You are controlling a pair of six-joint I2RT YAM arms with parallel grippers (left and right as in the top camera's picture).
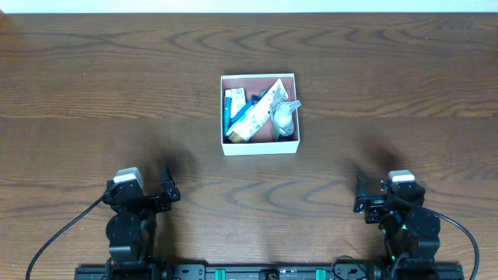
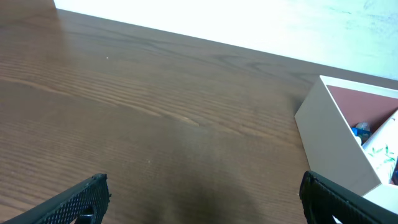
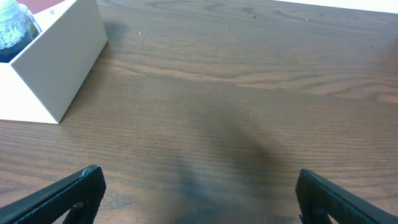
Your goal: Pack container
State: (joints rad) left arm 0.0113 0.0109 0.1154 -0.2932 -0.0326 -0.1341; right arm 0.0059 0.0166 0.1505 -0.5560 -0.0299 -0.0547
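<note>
The container [image 1: 261,149] is a shallow white-walled square box with a reddish-brown floor at the table's middle. Inside lie a green-and-white carton [image 1: 257,115], a clear bottle [image 1: 285,117] and a blue-capped tube [image 1: 230,109]. My left gripper [image 1: 140,190] is open and empty near the front left, well away from the box. My right gripper [image 1: 391,194] is open and empty near the front right. The left wrist view shows open jaws [image 2: 204,186] over bare wood, with the box wall [image 2: 336,143] at right. The right wrist view shows open jaws [image 3: 199,179] with the box wall [image 3: 56,62] at upper left.
The dark wooden table [image 1: 93,93] stretches around the box on all sides. A pale wall [image 2: 249,18] lies beyond the table's far edge. Cables run from both arm bases at the front edge.
</note>
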